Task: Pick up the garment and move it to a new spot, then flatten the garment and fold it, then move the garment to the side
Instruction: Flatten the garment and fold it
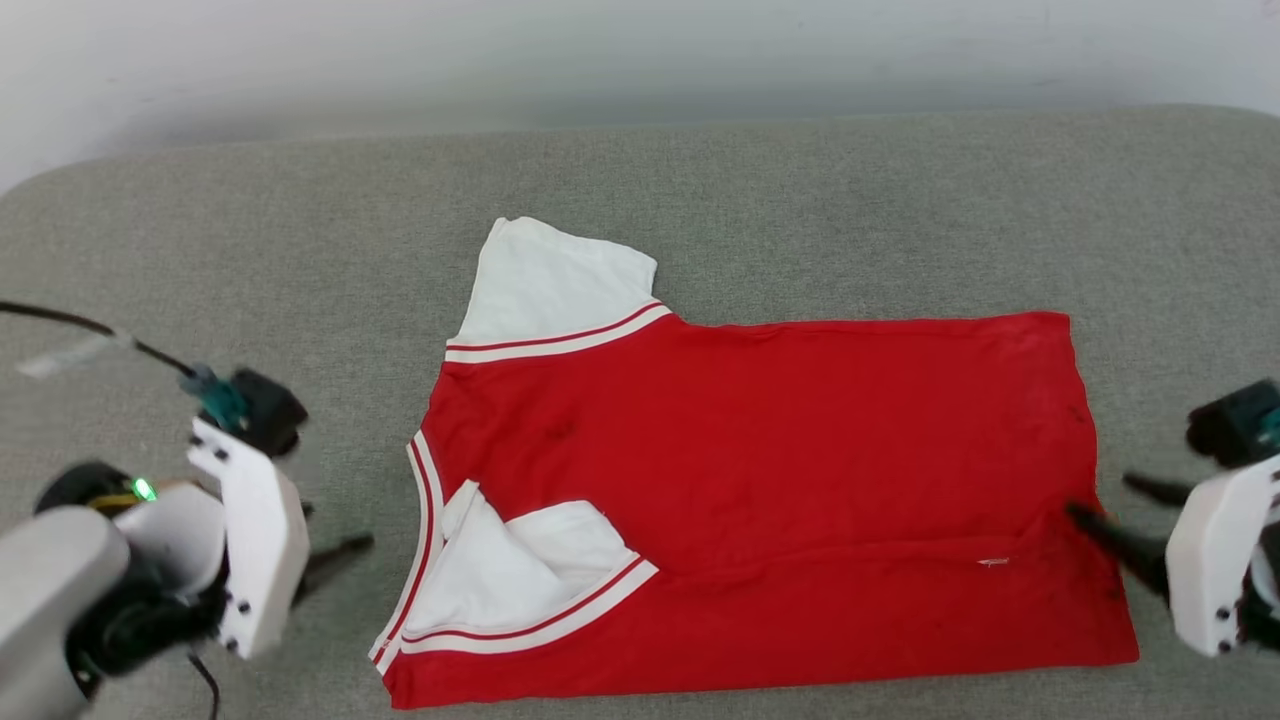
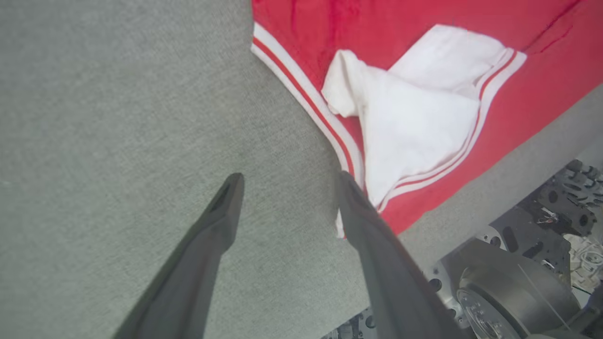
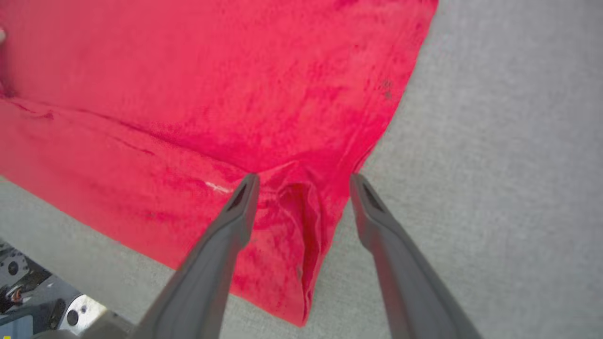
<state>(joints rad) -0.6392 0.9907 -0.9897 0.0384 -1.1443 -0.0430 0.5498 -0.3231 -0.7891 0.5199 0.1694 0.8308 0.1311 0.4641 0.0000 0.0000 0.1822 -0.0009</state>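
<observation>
Grey padded surface (image 1: 800, 180) carries the garment (image 1: 760, 450), lying flat mid-surface. Left gripper (image 2: 289, 181), jaws spread and empty, sits beside its striped collar; right gripper (image 3: 304, 181), equally spread, straddles its rumpled red edge. Pale wall (image 1: 600, 50) behind.

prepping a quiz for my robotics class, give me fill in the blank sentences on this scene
The garment has a ____ body and white sleeves.
It lies on a ____ fabric surface.
The left gripper and the right gripper both stand ____.
Missing words: red, grey, open.
</observation>
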